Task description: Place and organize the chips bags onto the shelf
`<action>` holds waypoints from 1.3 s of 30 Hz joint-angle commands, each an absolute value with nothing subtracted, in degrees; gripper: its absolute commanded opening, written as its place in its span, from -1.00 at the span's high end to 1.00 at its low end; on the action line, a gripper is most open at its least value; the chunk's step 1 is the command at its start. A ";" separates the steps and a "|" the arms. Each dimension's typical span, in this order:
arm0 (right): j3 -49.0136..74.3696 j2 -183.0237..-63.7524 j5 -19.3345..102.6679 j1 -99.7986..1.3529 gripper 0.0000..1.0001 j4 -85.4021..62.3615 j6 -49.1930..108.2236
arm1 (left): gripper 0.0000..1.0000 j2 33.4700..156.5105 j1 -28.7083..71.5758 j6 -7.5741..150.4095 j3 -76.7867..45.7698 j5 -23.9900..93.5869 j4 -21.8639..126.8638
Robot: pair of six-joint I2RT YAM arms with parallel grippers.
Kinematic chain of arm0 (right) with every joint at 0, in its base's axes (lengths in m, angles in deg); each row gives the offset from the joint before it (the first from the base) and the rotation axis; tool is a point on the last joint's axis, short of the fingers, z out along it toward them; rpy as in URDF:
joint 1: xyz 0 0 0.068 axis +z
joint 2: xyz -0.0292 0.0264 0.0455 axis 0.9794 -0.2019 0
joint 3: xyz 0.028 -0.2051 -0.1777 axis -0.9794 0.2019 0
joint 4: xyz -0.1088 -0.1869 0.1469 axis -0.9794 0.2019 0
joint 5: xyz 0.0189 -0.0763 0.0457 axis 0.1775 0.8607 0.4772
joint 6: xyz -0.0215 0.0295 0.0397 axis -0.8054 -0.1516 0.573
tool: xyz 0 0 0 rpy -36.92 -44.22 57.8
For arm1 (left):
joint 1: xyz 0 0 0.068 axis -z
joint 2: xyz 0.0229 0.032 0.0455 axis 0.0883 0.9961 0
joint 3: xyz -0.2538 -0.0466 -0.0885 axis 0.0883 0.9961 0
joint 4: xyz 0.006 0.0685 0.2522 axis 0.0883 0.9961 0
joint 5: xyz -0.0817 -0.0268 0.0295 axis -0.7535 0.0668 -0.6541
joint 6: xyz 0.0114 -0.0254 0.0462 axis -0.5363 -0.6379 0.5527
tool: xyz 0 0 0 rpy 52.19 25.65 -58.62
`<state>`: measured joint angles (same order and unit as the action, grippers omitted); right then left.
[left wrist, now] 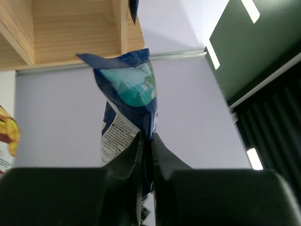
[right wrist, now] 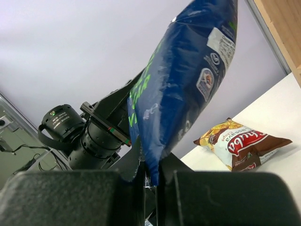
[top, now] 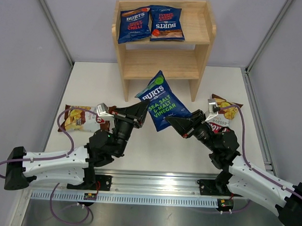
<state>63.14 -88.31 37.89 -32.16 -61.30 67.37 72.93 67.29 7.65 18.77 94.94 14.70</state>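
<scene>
Top external view shows a white desk (top: 154,148) walled in by pale grey panels (top: 23,47) on the left, far and right sides, with slanted aluminium posts (top: 54,23) at the far corners. A metal rail (top: 153,185) carrying both arm bases runs along the near edge.

The shelf (top: 207,25) stands at the middle of the far edge, against the back panel. On its top tier lie a first red-lettered BURTS bag (top: 135,24) and a second red-lettered BURTS bag (top: 167,23), side by side and touching, towards the left end. The lower tier's bare wood faces the camera.

The green-lettered BURTS bag (top: 162,101) hangs tilted above the desk's centre, just in front of the shelf, held between both arms. The left gripper (top: 145,109) has its jaws clamped on the bag's left edge; the right gripper (top: 171,121) has its jaws clamped on the bag's lower right corner. In the left wrist view the fingers (left wrist: 136,160) pinch the bag's seam, with the bag (left wrist: 129,94) rising towards the shelf's underside (left wrist: 70,33); beyond the grey wall a dark ceiling (left wrist: 263,56) with bright light strips shows. The right wrist view shows its fingers (right wrist: 162,169) closed on the bag's bottom edge (right wrist: 183,84).

A left Chuba bag (top: 80,119) lies flat near the desk's left edge, and a right Chuba bag (top: 223,113) lies near the right edge, partly under the right arm.
</scene>
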 commanded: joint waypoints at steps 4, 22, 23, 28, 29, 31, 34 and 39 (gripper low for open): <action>58.87 -81.96 36.14 -31.68 1.00 -53.62 62.43 | 0.15 69.60 67.36 31.91 17.20 92.37 6.27; 49.90 -76.67 24.97 -31.68 1.00 -39.71 54.34 | -0.96 62.39 66.83 40.02 18.78 72.78 18.67; 49.82 -76.93 24.09 -31.68 1.00 -40.58 55.47 | -0.94 62.47 66.83 39.50 19.21 71.37 17.18; 49.55 -76.94 21.10 -31.68 1.00 -41.21 57.06 | -0.51 61.08 66.83 41.60 20.89 71.18 13.30; 49.73 -76.76 20.57 -31.59 1.00 -41.21 57.15 | -0.44 60.72 66.83 43.25 21.24 71.27 12.34; 49.99 -75.89 19.95 -31.68 1.00 -40.86 57.85 | -0.25 59.67 66.83 44.50 22.38 71.89 11.89; 50.08 -74.74 19.95 -31.68 1.00 -38.67 57.42 | 0.00 57.03 66.83 47.22 24.49 72.41 10.04; 49.90 -74.47 18.73 -31.68 1.00 -36.11 57.59 | 0.30 53.95 66.83 52.67 26.16 71.36 8.73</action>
<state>52.19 -75.32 20.62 -32.11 -35.21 57.07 55.77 66.99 46.64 25.53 71.38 14.18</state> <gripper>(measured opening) 0.113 0.376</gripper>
